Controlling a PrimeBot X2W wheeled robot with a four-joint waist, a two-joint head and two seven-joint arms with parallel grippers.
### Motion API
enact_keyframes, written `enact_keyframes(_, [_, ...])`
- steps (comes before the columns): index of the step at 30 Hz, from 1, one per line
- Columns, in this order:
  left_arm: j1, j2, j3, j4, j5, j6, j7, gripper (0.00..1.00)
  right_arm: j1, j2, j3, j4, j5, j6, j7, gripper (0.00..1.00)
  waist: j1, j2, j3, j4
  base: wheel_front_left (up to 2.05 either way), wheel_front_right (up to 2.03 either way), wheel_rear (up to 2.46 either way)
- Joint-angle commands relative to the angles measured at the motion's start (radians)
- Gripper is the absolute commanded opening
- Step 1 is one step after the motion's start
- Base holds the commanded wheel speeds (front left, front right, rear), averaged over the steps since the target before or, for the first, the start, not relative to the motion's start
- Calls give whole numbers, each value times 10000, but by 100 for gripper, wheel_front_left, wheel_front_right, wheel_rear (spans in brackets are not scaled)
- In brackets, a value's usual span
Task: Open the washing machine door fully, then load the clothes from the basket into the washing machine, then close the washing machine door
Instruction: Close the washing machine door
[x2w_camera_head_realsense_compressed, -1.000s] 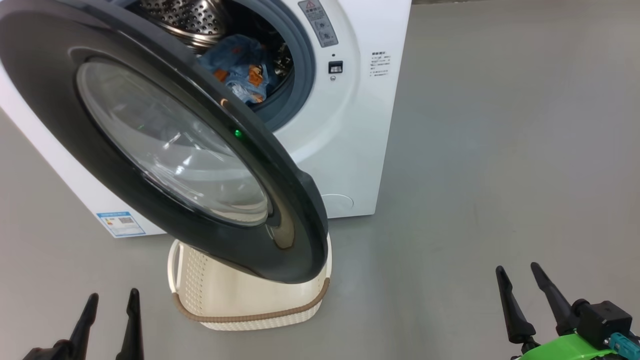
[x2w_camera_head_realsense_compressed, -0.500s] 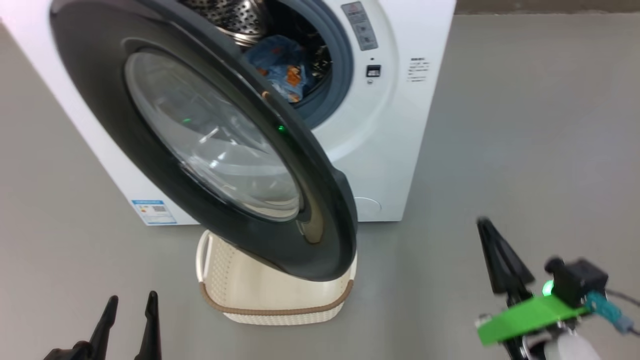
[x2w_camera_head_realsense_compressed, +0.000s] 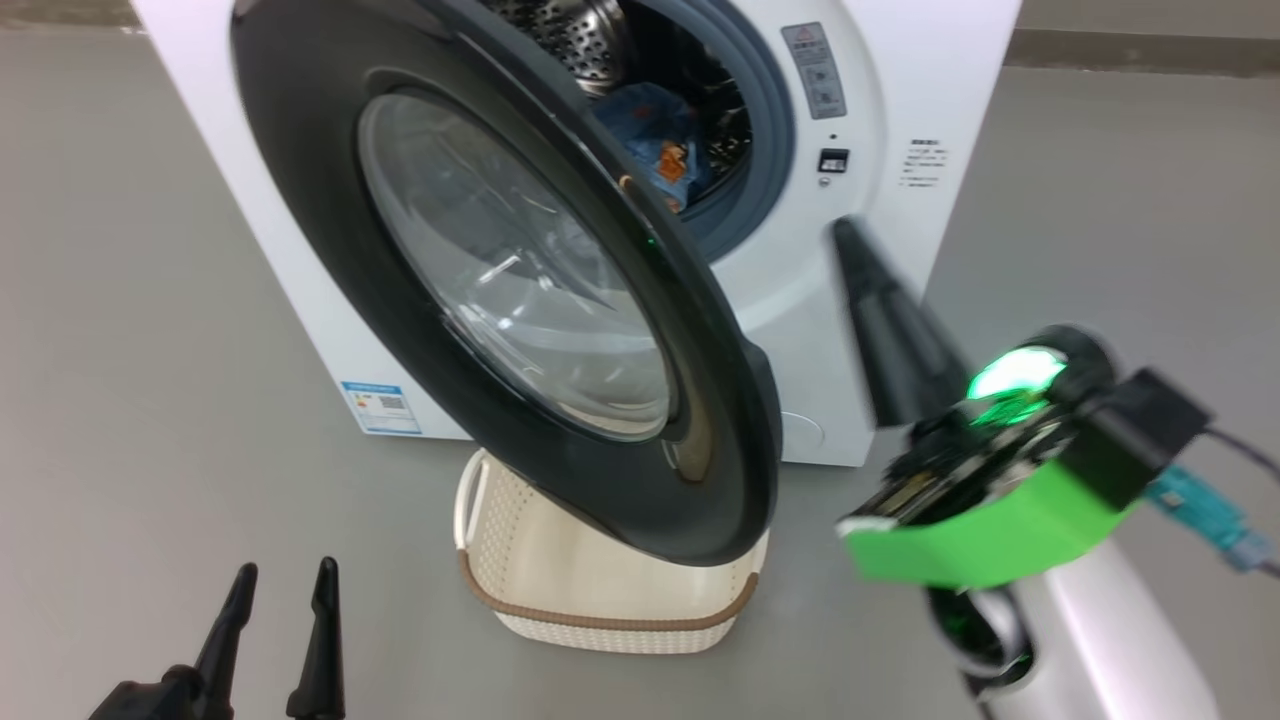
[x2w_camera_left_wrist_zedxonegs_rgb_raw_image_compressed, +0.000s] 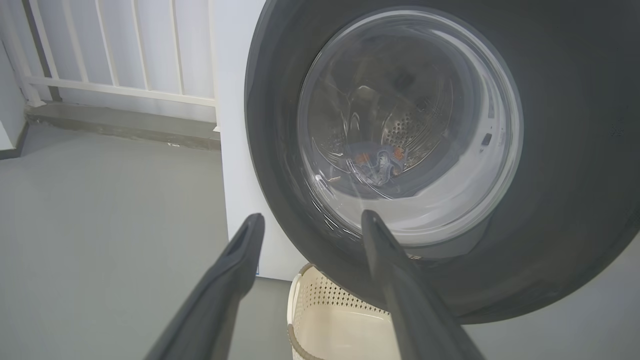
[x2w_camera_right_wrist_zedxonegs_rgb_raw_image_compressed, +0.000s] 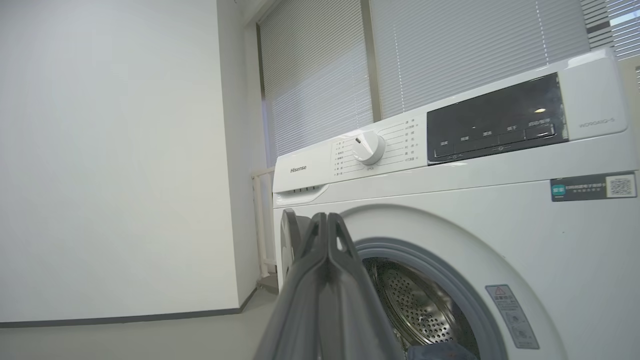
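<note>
Right claw (x2w_camera_head_realsense_compressed: 852, 240), fingers pressed together, is raised centre right, tilted up-left before the washer (x2w_camera_head_realsense_compressed: 930, 90). Left claw (x2w_camera_head_realsense_compressed: 285, 575) sits lower left, fingers apart. The door (x2w_camera_head_realsense_compressed: 500, 290) stands half-open mid-frame, above the basket (x2w_camera_head_realsense_compressed: 600, 622); blue clothes (x2w_camera_head_realsense_compressed: 655, 125) lie inside the washer, top centre.

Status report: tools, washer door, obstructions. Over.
Left tool open, empty. Right tool shut, empty, raised before white front-loading washing machine. Glossy black-rimmed round glass door open, light blue printed clothes inside. Cream perforated plastic basket below door's lower edge.
</note>
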Motion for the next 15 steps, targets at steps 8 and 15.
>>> enact_keyframes(8, [-368,-87,524,-312,-36,-27,-64,100,241,41,2245,173,427,94,-44,0,0,-1,10,566,0,0,0])
enact_keyframes(15, [-310,-205,625,-228,-115,-27,-65,100,1033,38,3067,1891,832,94,-44,0,0,-1,62,824,0,0,0])
